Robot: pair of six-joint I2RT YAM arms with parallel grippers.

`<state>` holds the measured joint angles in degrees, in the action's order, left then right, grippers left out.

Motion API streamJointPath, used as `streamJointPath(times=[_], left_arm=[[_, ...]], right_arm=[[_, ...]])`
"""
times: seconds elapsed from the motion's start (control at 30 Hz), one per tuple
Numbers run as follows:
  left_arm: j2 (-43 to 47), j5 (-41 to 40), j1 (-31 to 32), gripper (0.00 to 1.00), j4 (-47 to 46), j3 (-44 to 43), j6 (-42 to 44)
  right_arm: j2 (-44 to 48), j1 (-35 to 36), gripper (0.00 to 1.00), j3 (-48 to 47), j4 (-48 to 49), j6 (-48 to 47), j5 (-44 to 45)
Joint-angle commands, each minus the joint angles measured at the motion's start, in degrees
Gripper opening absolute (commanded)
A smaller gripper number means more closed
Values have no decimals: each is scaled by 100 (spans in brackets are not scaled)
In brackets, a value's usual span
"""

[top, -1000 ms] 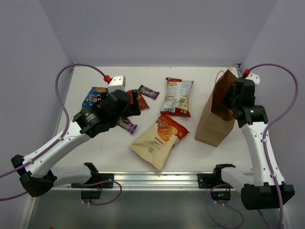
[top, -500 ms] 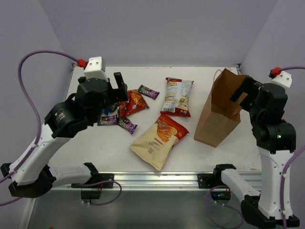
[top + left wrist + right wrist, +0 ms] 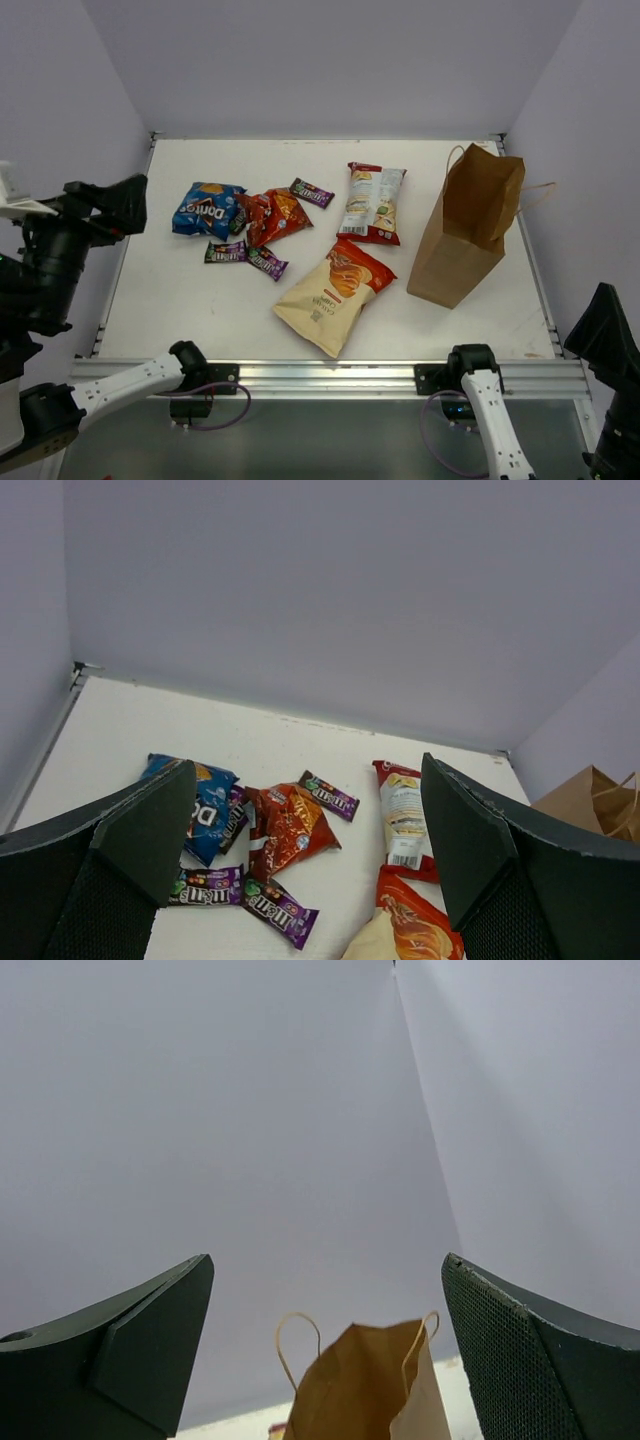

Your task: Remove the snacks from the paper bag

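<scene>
The brown paper bag [image 3: 465, 235] stands upright at the table's right side, its handles free. Out on the white table lie the snacks: a blue Doritos bag [image 3: 205, 208], a red-orange chip bag [image 3: 272, 215], a white-and-red chip bag [image 3: 374, 202], a large cream-and-orange chip bag [image 3: 335, 293] and four purple candy bars [image 3: 311, 192] [image 3: 226, 251] [image 3: 267, 262]. My left gripper [image 3: 310, 810] hangs open high above the near left, looking out over the snacks. My right gripper [image 3: 328, 1290] is open too, held back from the paper bag [image 3: 365, 1390], with nothing between its fingers.
Lilac walls close the table on the left, back and right. A metal rail [image 3: 330, 375] with the arm mounts runs along the near edge. The paper bag stands close to the right wall.
Both arms have pulled up and back toward the near corners. The right gripper opened and left the bag's rim. The left arm lifted off the snack pile, uncovering the Doritos bag.
</scene>
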<state>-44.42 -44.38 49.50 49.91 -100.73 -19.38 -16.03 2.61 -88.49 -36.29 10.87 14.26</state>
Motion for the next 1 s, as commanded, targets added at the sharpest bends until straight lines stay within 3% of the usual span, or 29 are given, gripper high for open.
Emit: streamJointPath(times=[0.0,0.33,0.97], left_arm=[[153,-246,-36,100,-122,193,505],[557,-703,-28,100,519,475,330],[356,-747,-28,100,511,791,320]], right_arm=[[-216,72,99,156,324,-410,-353],[-84,310,99,701,439,-516,-380],[-23,372,99,1000,509,-621,-424]])
